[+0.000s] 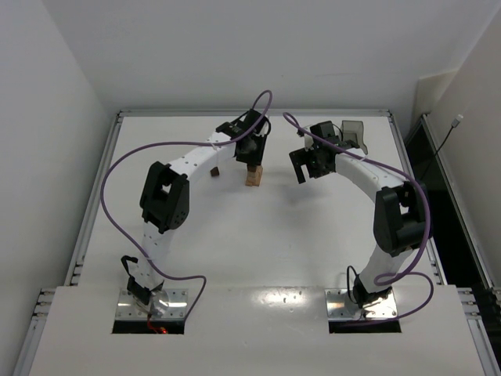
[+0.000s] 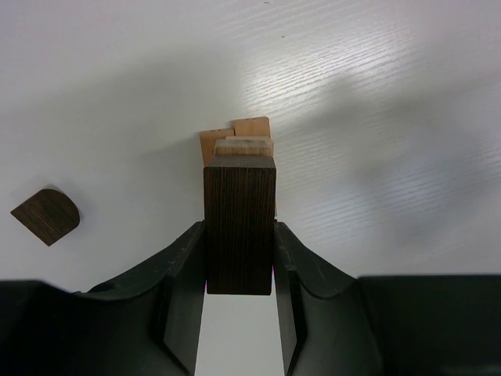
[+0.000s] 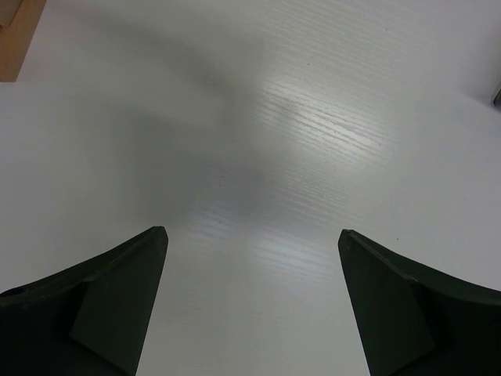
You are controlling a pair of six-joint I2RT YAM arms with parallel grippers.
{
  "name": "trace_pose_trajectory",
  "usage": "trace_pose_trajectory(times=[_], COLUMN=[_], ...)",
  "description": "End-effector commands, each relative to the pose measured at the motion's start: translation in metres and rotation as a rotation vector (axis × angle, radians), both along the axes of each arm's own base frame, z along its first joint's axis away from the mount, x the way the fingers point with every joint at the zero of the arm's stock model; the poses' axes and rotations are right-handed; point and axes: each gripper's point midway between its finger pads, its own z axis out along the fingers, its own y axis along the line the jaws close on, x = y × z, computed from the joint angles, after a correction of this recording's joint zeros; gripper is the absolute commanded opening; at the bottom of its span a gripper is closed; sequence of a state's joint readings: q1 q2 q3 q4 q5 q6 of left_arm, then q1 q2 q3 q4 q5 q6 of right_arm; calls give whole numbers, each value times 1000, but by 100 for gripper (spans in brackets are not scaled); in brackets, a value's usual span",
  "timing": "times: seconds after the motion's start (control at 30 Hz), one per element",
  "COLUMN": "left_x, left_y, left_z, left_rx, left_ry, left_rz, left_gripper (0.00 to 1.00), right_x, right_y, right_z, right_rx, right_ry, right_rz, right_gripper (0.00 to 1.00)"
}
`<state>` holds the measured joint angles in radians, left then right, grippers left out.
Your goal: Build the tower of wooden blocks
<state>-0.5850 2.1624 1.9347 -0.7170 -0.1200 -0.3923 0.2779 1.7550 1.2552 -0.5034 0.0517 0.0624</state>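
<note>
My left gripper is shut on a dark brown wood block, a short bar held upright between the fingers. Directly beneath it stands the tower of light tan blocks; whether the dark block touches the stack I cannot tell. From above, the left gripper hangs right over the tower. A second dark brown piece, rounded on one side, lies on the table left of the tower. My right gripper is open over bare table, to the right of the tower.
A translucent grey tray stands at the back right behind the right arm. A tan block's edge shows at the top left corner of the right wrist view. The white table has raised rails along its sides.
</note>
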Motion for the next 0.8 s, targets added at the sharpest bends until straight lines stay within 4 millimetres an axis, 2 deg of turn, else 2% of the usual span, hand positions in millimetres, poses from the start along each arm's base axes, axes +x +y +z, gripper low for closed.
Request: trace_pose_trajectory(times=[0.0, 0.2, 0.23, 0.6, 0.77], left_x=[10, 11, 11, 14, 14], left_y=[-7, -5, -5, -5, -6], left_z=[17, 17, 12, 15, 37], left_rx=[-17, -11, -6, -4, -7], left_ry=[-51, -56, -48, -60, -108], left_rz=[-6, 0, 0, 6, 2], left_gripper=[32, 38, 39, 41, 44], right_x=[10, 10, 10, 10, 10], right_y=[2, 2, 2, 2, 2], right_z=[14, 10, 10, 10, 10], right_rx=[14, 12, 12, 12, 12], right_ry=[-52, -43, -43, -43, -43], right_rz=[1, 1, 1, 1, 1], right_gripper=[88, 88, 88, 88, 88])
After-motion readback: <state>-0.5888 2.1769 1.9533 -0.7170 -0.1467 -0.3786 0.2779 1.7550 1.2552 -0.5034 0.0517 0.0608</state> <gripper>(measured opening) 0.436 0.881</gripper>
